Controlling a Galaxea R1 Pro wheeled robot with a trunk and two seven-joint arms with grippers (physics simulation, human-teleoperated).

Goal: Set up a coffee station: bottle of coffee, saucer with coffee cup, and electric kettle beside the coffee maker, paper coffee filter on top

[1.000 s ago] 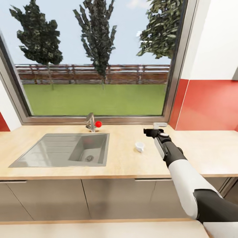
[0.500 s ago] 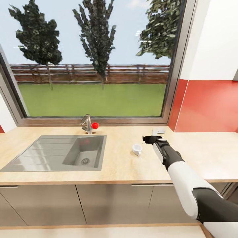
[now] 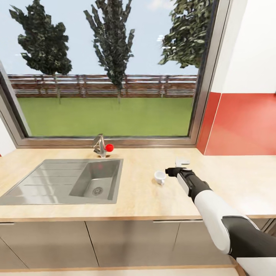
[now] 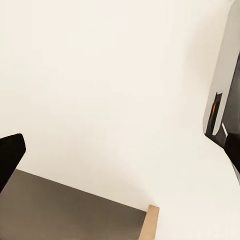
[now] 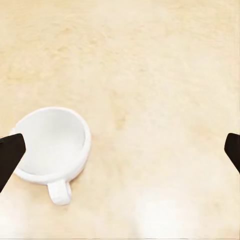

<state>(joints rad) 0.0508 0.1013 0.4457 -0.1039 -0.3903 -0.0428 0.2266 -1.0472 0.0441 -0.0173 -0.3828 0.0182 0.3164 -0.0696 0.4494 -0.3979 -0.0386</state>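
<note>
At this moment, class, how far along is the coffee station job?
Nothing looks finished. The coffee cup stands upright on the kitchen countertop near the sink, with no saucer under it. In hand: the right hand hovers open beside the cup. Every placement is left.

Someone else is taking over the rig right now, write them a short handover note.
Right gripper: open, empty, above the kitchen countertop, just beside the coffee cup.
Left gripper: jaws spread, nothing between them, facing the pale floor.
Coffee cup stands upright on the bare countertop, right of the sink, not on a saucer.
Done: nothing that shows here.
Left: grasp the cup, then every other step.
</note>
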